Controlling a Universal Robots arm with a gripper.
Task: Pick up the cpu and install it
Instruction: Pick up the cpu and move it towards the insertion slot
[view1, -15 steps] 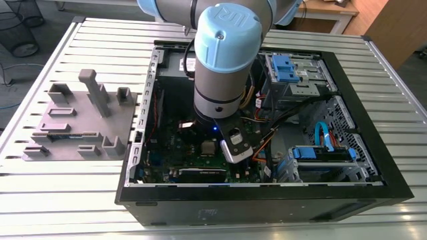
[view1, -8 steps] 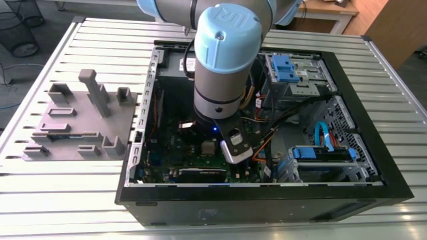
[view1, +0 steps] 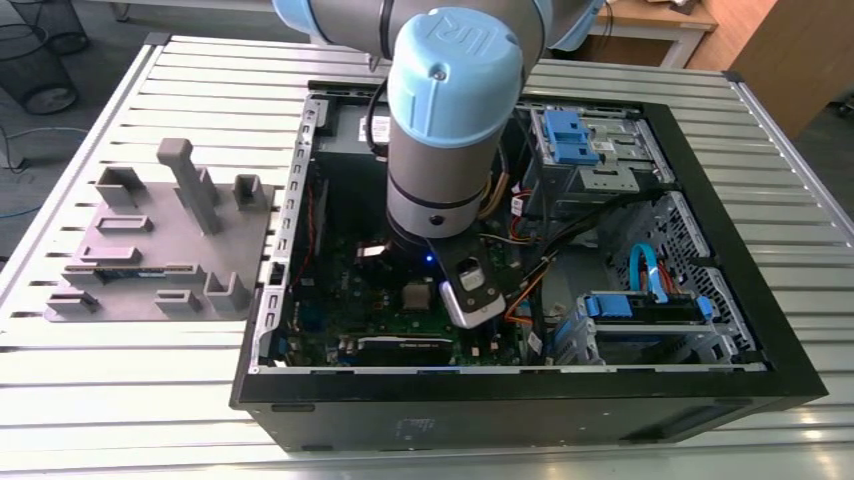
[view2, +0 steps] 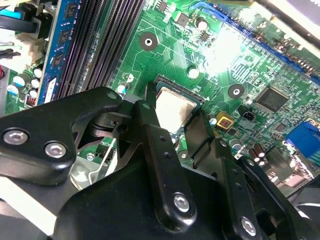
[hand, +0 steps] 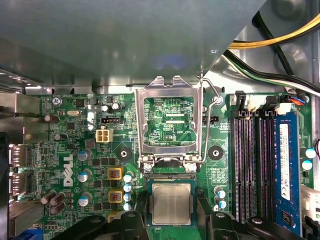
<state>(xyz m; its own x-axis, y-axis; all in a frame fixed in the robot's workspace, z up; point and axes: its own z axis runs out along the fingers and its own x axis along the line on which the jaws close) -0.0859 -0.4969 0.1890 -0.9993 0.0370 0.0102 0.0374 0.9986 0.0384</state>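
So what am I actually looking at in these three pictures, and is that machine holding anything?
The blue-jointed thing is a robot arm, reaching into an open computer case on a slatted table, beside a grey parts holder. That picture comes from a camera off the arm. The other two come from cameras near its wrist, looking at the green circuit board. There its black pincer grips the cpu, a small silvery square, at its socket, next to a hinged metal frame standing open.
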